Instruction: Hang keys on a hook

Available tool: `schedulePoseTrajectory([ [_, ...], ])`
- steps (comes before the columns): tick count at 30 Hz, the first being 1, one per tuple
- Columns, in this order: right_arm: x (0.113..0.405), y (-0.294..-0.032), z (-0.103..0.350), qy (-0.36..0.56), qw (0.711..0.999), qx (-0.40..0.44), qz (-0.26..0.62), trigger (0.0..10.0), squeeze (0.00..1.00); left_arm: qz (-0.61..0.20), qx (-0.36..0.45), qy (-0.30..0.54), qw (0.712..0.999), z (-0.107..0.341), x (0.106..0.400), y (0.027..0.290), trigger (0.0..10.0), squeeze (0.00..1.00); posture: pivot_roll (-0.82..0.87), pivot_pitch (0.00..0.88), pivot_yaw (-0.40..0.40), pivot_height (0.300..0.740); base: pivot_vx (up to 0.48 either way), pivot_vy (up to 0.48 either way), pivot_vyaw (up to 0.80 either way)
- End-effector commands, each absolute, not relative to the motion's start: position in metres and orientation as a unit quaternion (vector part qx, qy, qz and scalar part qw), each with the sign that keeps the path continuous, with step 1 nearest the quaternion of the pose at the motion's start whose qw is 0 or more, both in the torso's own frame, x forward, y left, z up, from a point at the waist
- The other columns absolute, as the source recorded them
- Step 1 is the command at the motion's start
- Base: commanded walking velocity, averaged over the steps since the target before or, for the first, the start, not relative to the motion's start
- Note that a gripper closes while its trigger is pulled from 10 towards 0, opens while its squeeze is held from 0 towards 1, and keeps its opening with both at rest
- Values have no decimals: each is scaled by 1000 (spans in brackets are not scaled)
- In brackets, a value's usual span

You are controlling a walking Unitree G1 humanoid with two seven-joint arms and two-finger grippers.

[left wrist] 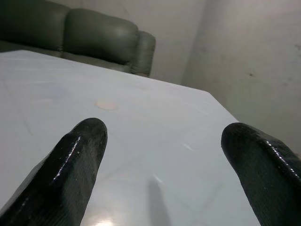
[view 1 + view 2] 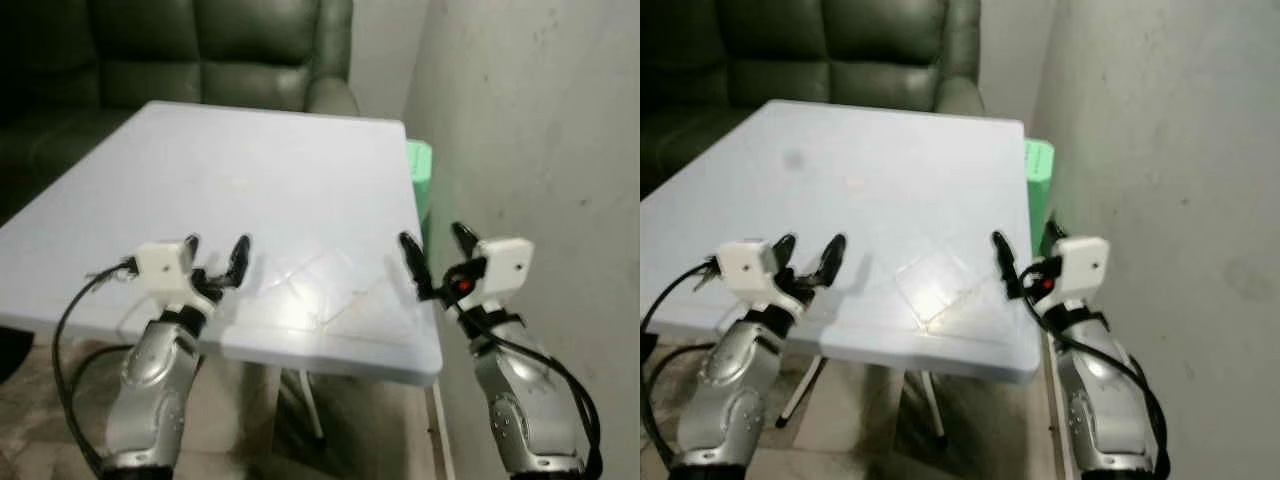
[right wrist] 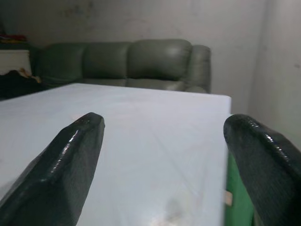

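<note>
Pale and bare, a white bench [image 2: 250, 190] is filling the middle of the left eye view, with a dark green sofa [image 2: 200, 50] sitting behind its far edge and a grey plaster wall [image 2: 540, 130] running down the right. We are holding the left end effector [image 2: 215, 256] over the near left part of the bench, its two black fingers spread apart and gripping nothing. We are holding the right end effector [image 2: 437, 250] at the near right corner, also spread open and empty. A green object [image 2: 420, 170] is standing between the bench's right edge and the wall.

From the right eye view we are seeing the same layout, with light glaring off the bench top between the two arms. We are finding no keys and no hook here, so we cannot say which way they lie from either end effector, nor which arm is nearer; we judge that locating them comes first.

Looking along the left wrist view, we are seeing both fingers [image 1: 70, 165] wide apart above the bench, the sofa beyond, and a faint round mark [image 1: 106, 104] on the surface.

Looking along the right wrist view, we are seeing open fingers [image 3: 66, 165] again, the bench stretching towards the sofa, and the green object at the bench's edge.
</note>
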State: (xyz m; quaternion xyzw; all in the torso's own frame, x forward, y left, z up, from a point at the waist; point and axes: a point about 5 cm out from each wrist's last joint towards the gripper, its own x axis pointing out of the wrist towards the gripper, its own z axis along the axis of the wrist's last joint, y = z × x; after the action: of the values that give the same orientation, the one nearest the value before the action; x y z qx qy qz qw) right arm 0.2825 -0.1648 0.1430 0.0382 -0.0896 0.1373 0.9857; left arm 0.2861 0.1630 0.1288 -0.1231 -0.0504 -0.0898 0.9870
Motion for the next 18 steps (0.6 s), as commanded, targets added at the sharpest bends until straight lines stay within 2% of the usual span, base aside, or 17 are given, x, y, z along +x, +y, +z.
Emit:
schedulePoseTrajectory([
  [1, 282, -166, 145, -90, 986, 43, 136, 10000, 0, -91, -128, -43, 987, 129, 288, 161, 10000, 0, -11, 0, -49, 740, 0, 274, 0],
  [18, 280, -166, 145, -89, 985, 48, 140, 10000, 0, -80, -151, -42, 984, 129, 288, 163, 10000, 0, -16, 0, -51, 740, 0, 362, 0],
])
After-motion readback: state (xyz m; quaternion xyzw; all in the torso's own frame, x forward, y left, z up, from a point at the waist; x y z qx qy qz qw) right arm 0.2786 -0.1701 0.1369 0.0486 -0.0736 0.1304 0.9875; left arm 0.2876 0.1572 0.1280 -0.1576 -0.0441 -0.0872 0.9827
